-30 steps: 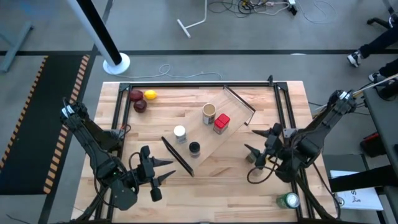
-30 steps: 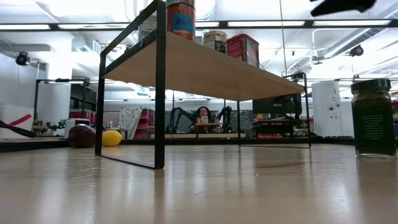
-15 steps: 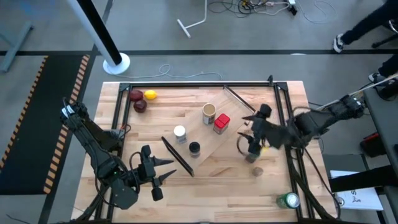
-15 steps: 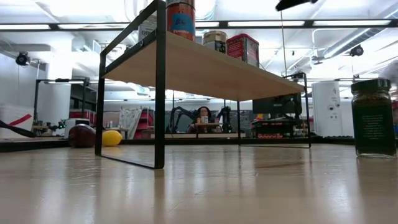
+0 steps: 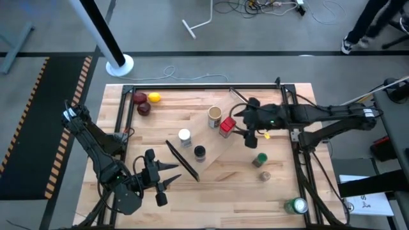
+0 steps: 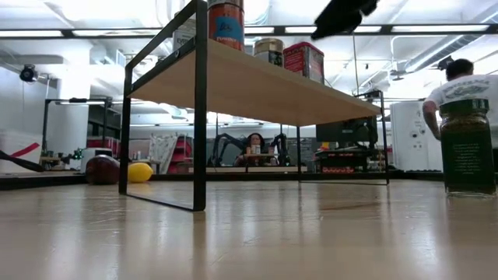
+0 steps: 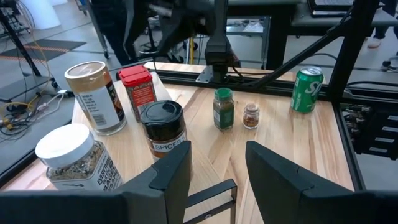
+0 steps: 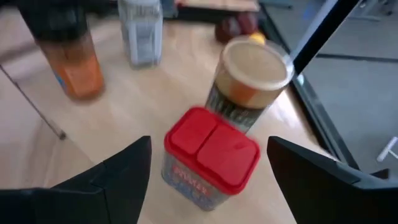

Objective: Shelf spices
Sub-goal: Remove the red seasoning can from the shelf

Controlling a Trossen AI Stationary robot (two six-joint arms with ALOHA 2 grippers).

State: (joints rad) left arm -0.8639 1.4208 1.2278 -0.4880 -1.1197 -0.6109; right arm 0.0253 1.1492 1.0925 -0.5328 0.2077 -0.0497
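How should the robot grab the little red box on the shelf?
Probably at a slant from above, with the open right gripper closing on the two flat sides of the red box just under its lid. The box stands upright on the shelf, and the tan cylinder crowds one side, so coming down at a slant from the open side looks clearest.

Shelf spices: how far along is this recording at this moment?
Done: four of six stand on the shelf: tan cylinder, red box, white-capped jar, black-capped jar. In hand: nothing; the right gripper hovers open over the red box, and the left gripper waits open at the table's near left. Left: green-lidded jar and tiny jar, both on the table beside the shelf.
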